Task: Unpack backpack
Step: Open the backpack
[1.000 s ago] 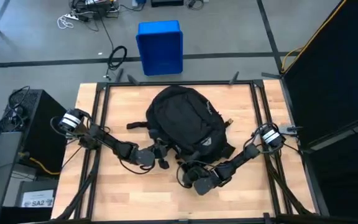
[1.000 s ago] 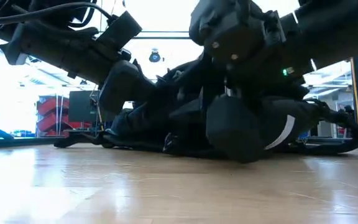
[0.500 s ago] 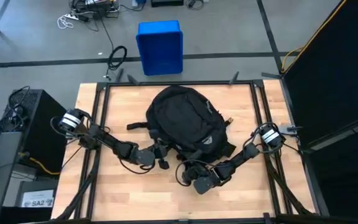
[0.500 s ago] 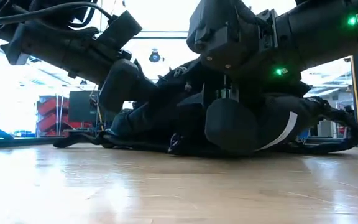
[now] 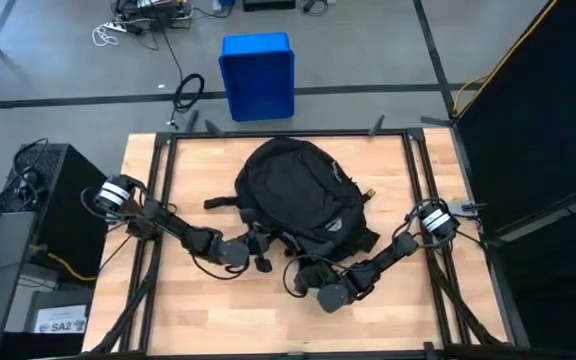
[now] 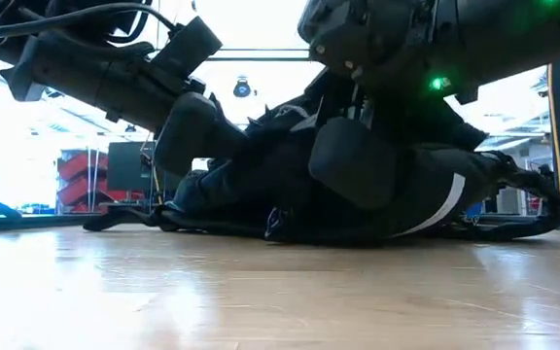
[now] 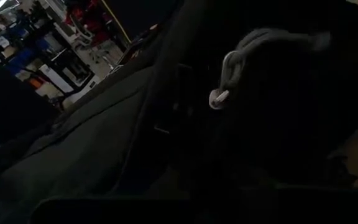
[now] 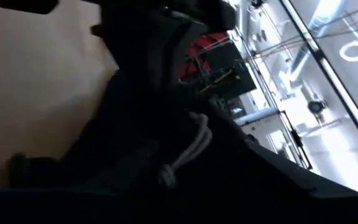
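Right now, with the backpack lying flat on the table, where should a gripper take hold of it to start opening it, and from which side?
Probably the light cord zipper pull on the backpack: it stands out from the soft fabric, a thin loop that fingers can pinch. Come in low from the table's near edge, where the left gripper and right gripper are at the pack's bottom end. The broad, rounded body offers no graspable edge.

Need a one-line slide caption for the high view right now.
Both arms reach to the near edge of the black backpack lying on the wooden table.
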